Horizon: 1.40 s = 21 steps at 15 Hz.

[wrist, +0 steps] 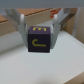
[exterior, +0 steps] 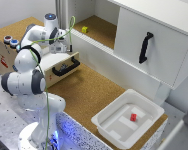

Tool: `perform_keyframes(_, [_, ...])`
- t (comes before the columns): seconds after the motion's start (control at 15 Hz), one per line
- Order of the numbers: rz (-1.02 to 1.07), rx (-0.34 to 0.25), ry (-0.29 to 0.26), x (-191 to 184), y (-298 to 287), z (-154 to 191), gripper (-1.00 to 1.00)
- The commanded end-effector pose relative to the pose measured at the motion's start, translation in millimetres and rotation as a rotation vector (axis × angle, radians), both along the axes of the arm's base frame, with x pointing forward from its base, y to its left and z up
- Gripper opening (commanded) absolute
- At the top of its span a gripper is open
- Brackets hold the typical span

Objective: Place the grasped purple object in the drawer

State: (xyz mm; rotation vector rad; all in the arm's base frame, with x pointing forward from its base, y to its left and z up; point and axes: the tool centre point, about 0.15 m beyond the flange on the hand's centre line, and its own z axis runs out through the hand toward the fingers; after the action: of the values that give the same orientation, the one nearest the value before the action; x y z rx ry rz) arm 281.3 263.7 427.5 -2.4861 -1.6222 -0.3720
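Purple cube block with a yellow letter (wrist: pixel 39 42) is pinched between the two grey fingers (wrist: pixel 18 24) of the robot gripper (wrist: pixel 39 39), just above the pale floor of the small light-wood drawer with the black bar handle (exterior: pixel 64 63). Best to go down slowly toward the drawer's floor, stay away from its walls, and only then let go so the block does not bounce.

A white plastic tub (exterior: pixel 108 121) sits on the cork-topped bench (exterior: pixel 86 92) holding a small red block (exterior: pixel 133 117). A small yellow block (exterior: pixel 84 29) lies beyond, near a white cabinet door (exterior: pixel 161 57) with a black handle (exterior: pixel 145 47).
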Motion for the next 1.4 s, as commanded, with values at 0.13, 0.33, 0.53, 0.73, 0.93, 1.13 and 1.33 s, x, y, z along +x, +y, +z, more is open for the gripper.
perform_keyframes(0.13, [0.36,0.024,-0.005,6,24,-44,-1.0])
perform_keyframes(0.33, [0.413,0.047,-0.015,18,41,-58,-1.0])
perform_keyframes(0.53, [0.485,0.048,-0.019,22,50,-78,-1.0])
perform_keyframes(0.73, [0.54,0.043,-0.029,30,55,-94,-1.0])
perform_keyframes(0.93, [0.528,0.062,-0.029,42,59,-106,-1.0])
perform_keyframes(1.13, [0.542,0.063,-0.013,43,55,-107,-1.0])
perform_keyframes(1.33, [0.57,0.074,-0.017,40,44,-90,1.0])
